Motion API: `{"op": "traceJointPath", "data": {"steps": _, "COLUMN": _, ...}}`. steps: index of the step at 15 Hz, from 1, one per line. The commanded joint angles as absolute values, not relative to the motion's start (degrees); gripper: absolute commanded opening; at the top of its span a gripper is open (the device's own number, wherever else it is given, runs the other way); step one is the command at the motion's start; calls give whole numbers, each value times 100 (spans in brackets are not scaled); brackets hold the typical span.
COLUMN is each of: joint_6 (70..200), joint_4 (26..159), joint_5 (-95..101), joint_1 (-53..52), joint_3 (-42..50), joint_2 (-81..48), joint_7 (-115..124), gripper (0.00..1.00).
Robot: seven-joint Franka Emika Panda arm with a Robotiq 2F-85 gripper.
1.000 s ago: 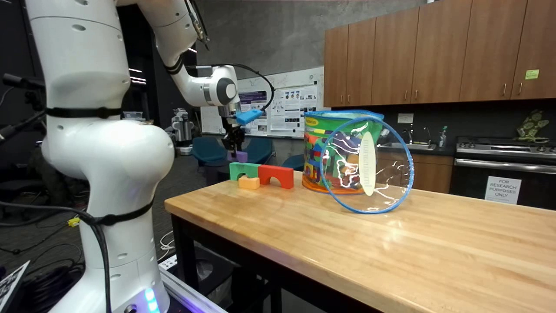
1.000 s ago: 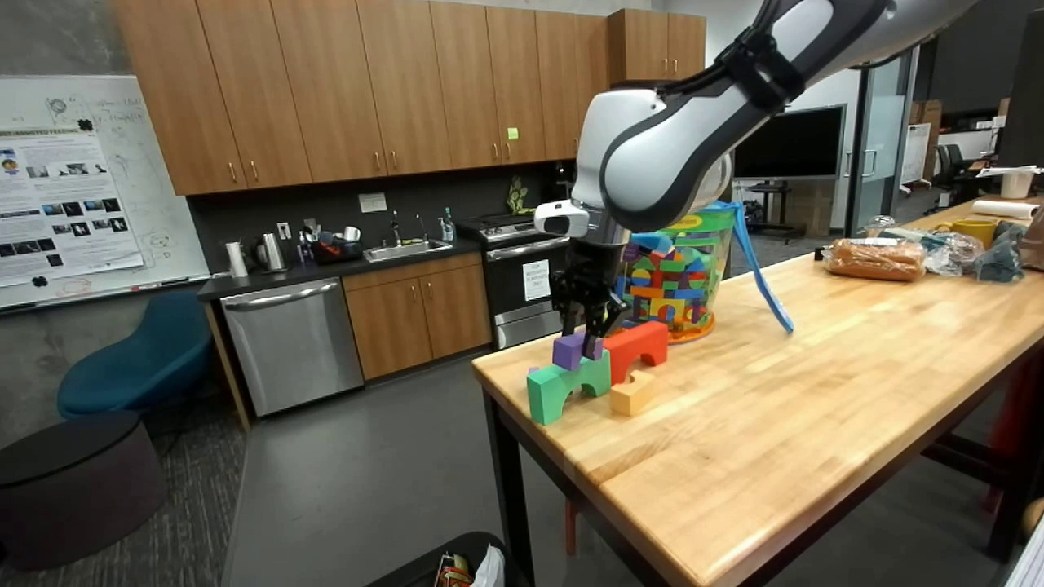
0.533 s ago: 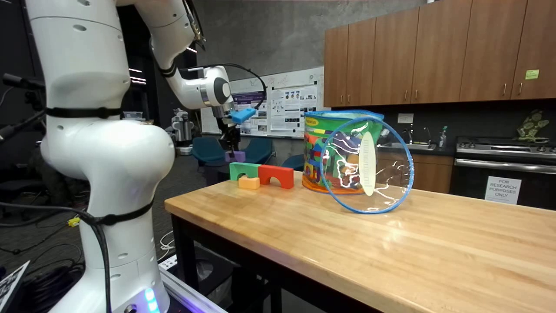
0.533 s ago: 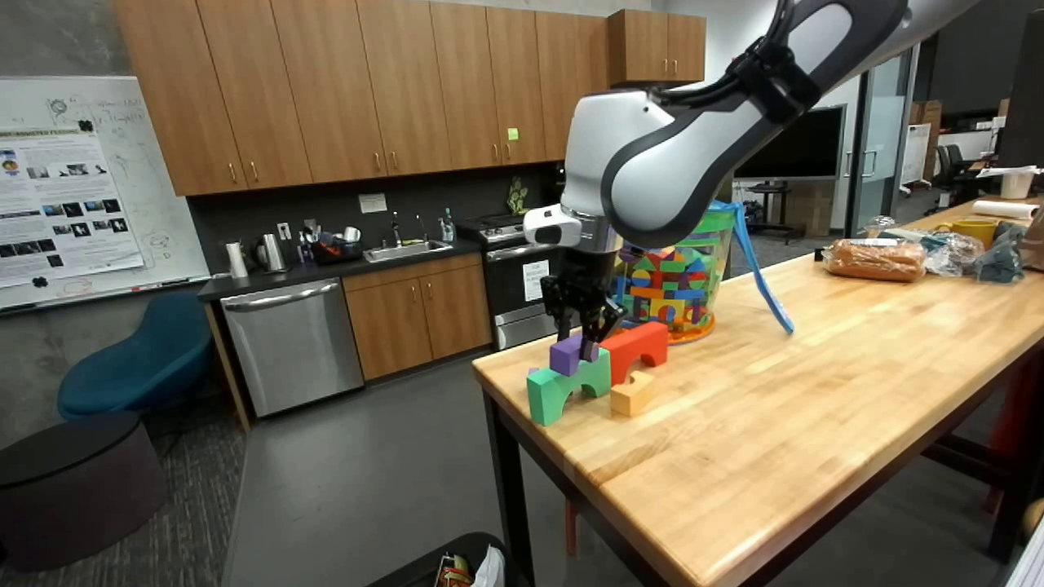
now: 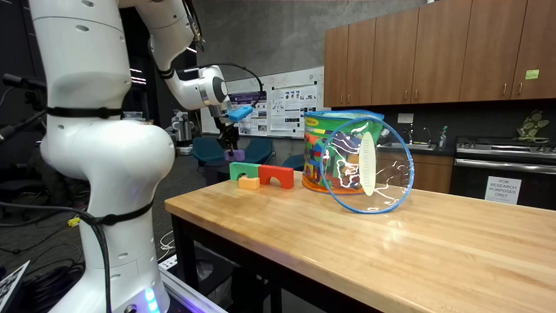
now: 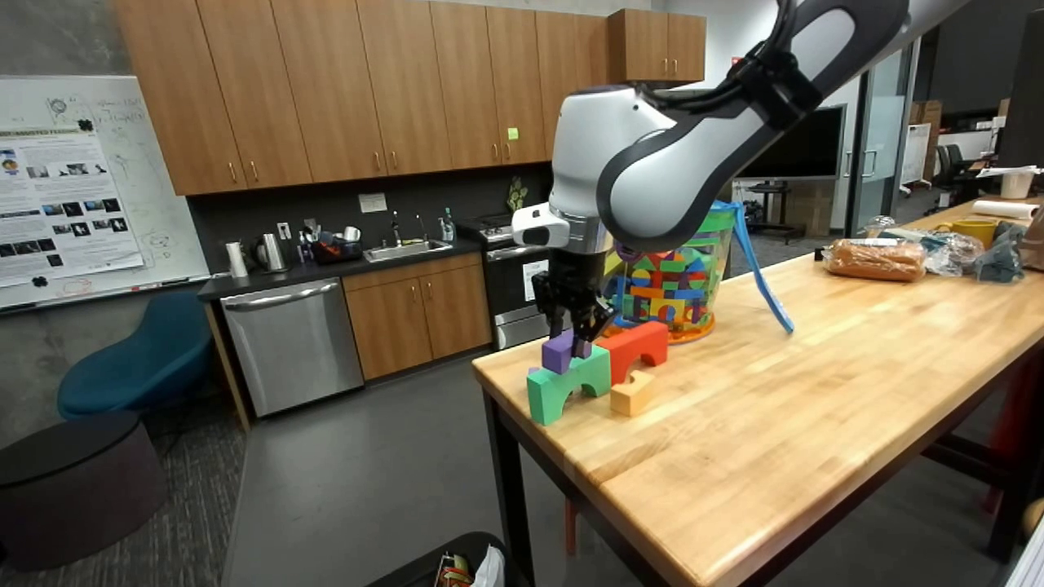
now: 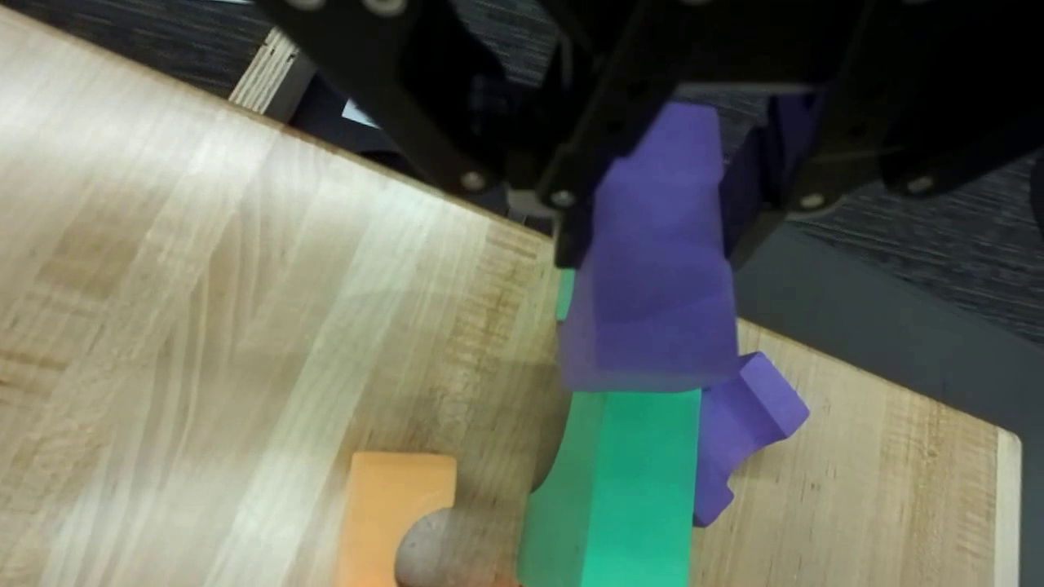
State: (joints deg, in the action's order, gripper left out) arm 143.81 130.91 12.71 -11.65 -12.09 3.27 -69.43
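A purple block (image 6: 558,354) is held by the gripper (image 7: 652,232), its fingers (image 7: 575,236) pinched against two opposite sides of it. In the wrist view, part of a green arch (image 7: 640,481) is covered by the block, which is held above it near one corner of the table (image 5: 391,252). Whether block and arch are touching cannot be told for certain, as the underside is poorly shown.

The green arch is stood upright, and a red arch (image 5: 276,171) is set just beside one end of it. An orange piece (image 5: 249,182) is placed near both. Beside the green arch, a purple piece (image 7: 738,416) with a curved cut is seen lying on the table.

Farther along, a blue-rimmed tub (image 5: 321,114) is stood, with its clear lid (image 5: 367,163) tilted beside it, lower edge on the table. In an exterior view, wrapped bread (image 6: 873,261) is also shown, with a yellow mug (image 6: 975,231) near it.
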Motion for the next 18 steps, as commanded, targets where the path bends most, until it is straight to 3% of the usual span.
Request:
{"op": "traceJointPath", "data": {"steps": 1, "joint_6": 14272, "joint_4": 12943, "joint_5": 1521, "joint_1": -1209, "joint_3": -1241, "joint_2": 210, "joint_7": -6541, "gripper": 16}}
{"op": "traceJointPath", "data": {"steps": 18, "joint_6": 13820, "joint_4": 12222, "joint_5": 2087, "joint_1": -1221, "joint_3": -1290, "joint_2": -416, "joint_7": -5548, "gripper": 16}}
